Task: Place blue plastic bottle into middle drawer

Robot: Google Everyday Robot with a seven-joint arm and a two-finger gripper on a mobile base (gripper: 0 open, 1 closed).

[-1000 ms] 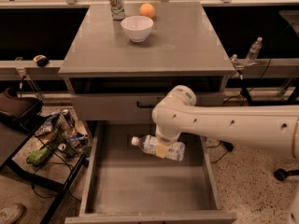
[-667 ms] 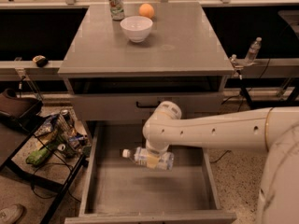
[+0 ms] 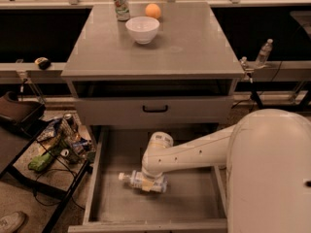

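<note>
The blue plastic bottle (image 3: pixel 135 180) has come down and forward since a second ago. It now lies on its side, cap to the left, low inside the open middle drawer (image 3: pixel 95 178), near its floor. The gripper (image 3: pixel 151 182) is still closed around the bottle's body from above. Up on the cabinet's surface (image 3: pixel 194 42) sit a bowl (image 3: pixel 142 29), a can (image 3: pixel 121 4) and an orange (image 3: pixel 153 10).

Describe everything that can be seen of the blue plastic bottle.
The blue plastic bottle is clear plastic with a white cap and a pale label. It lies on its side, cap toward the picture's left, low inside the open middle drawer. The gripper is closed around its body. Whether it rests on the drawer floor cannot be told.
</note>
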